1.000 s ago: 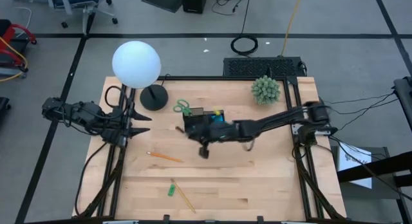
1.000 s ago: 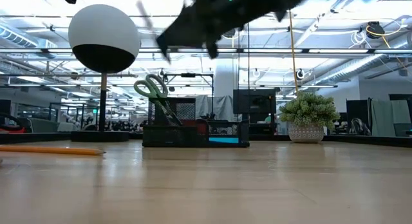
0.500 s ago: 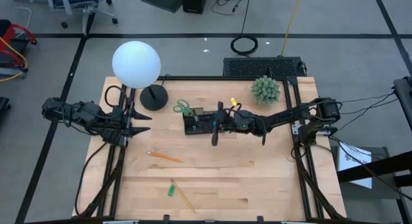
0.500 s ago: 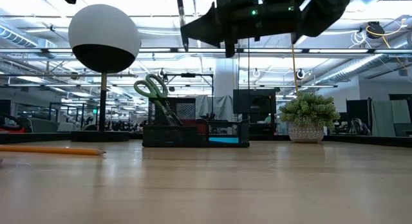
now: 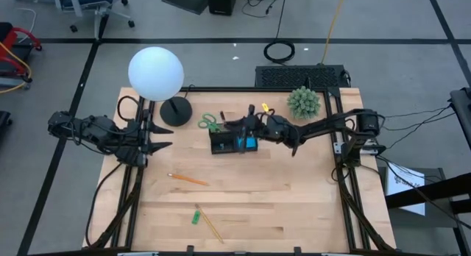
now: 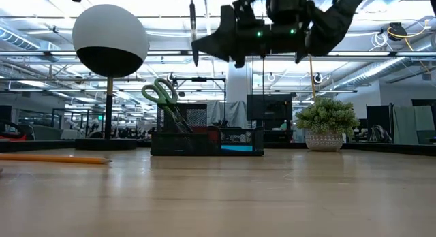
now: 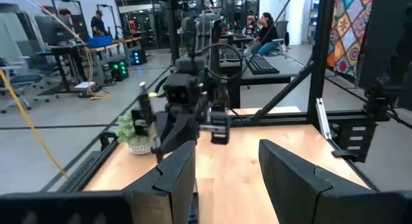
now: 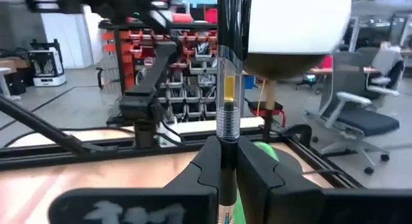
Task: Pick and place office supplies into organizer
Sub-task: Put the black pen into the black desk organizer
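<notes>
My right gripper [image 5: 237, 124]: pressed together on a pen [image 8: 226, 89], which stands upright between my two fingers [image 8: 257, 166]; in the low view the pen [image 6: 193, 29] points down, high above the tray.
Where my right gripper is: over the tray, near the table's middle, my right arm reaching in from 3 o'clock.
My left gripper [image 5: 163, 141]: fingers spread, holding nothing, waiting at the table's 9 o'clock edge and pointing toward the middle.
Tray [image 5: 229, 142]: a small black one with compartments, just above the table's centre, at about 4 o'clock from the lamp base [image 5: 175, 111].
Scissors [image 5: 208, 123]: green handles sticking up out of the tray's end at 10 o'clock; in the low view the scissors [image 6: 160, 92] lean over the tray's left part.
Sticky pad [image 5: 250, 144]: blue, lying in the tray's end toward 3 o'clock.
Orange pencil [image 5: 188, 179]: flat on the wood, well apart from the tray, at about 7 o'clock from it.
Yellow pencil [image 5: 212, 225]: near the table's 6 o'clock edge, slanted.
Green piece [image 5: 196, 216]: small, just beside the yellow pencil's upper end; I cannot tell whether they touch.
Lamp [image 5: 155, 73]: white ball on a black round base, toward 11 o'clock on the table.
Plant [image 5: 303, 102]: green and spiky, in a pot toward 1 o'clock on the table, apart from the tray.
Table [image 5: 294, 197]: light wooden boards in a black frame.
</notes>
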